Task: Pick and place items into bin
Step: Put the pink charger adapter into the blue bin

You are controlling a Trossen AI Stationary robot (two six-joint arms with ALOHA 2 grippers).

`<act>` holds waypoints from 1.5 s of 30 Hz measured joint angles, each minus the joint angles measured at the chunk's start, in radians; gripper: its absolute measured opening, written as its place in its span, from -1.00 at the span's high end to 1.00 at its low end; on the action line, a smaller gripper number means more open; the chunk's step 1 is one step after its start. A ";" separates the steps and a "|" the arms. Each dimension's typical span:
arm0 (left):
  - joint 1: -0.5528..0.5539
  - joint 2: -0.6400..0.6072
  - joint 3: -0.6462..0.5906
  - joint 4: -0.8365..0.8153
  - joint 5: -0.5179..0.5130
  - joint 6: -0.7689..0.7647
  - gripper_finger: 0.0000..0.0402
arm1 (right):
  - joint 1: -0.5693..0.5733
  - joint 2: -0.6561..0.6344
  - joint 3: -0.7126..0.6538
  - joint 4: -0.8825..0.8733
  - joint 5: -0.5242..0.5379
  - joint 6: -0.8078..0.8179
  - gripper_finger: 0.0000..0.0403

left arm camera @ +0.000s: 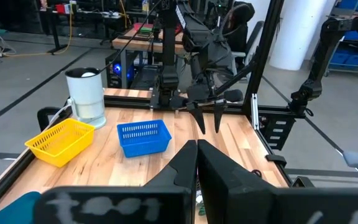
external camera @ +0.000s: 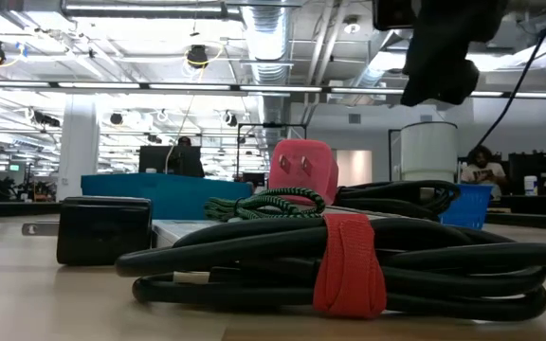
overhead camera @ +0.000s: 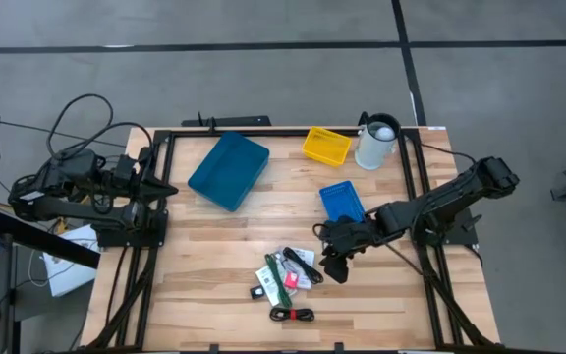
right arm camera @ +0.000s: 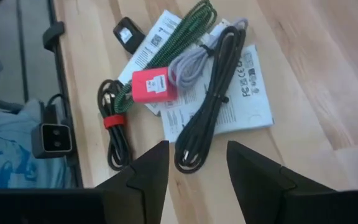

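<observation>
Right gripper (right arm camera: 193,165): jaws spread, holding nothing, poised above the desk (overhead camera: 214,265) with the pile of items just ahead of the tips. No contact with any item is visible.

Left gripper (left arm camera: 196,163): jaws pressed together, empty, parked at its own side of the desk, well apart from the items.

Items, all lying on the desk in one cluster ahead of the right jaws:
- white cards (right arm camera: 232,93), lowest in the pile;
- black cord (right arm camera: 210,99), lying along the cards, its near end almost between the jaws;
- grey cord (right arm camera: 188,62) and green braided cord (right arm camera: 185,31), beyond the black one;
- red plug (right arm camera: 152,86), resting on the cords;
- second black cord (right arm camera: 114,134) bound with a red strap, beside the pile to one side of the jaws;
- small black block (right arm camera: 128,31), at the far end.

Bins: the teal bin (overhead camera: 229,169), yellow basket (overhead camera: 325,146) and blue basket (overhead camera: 342,201) show nothing inside in the high view.

Progress, as judged: nothing placed yet; every visible item remains to be picked. The step in hand appears to be the approach to a first grasp, probably on the black cord nearest the jaws.
</observation>
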 joint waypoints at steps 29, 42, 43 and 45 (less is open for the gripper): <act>0.000 0.000 0.000 -0.004 0.001 -0.006 1.00 | 0.001 0.363 0.414 -0.424 -0.015 -0.079 0.23; 0.000 0.000 0.000 -0.004 0.001 -0.023 1.00 | 0.017 0.362 0.414 -0.395 -0.007 -0.071 0.19; 0.000 0.000 0.000 -0.004 0.001 -0.023 1.00 | 0.021 0.362 0.414 -0.386 -0.007 -0.071 0.18; 0.000 0.000 0.000 -0.004 0.001 -0.023 1.00 | 0.025 0.362 0.414 -0.372 -0.007 -0.071 0.16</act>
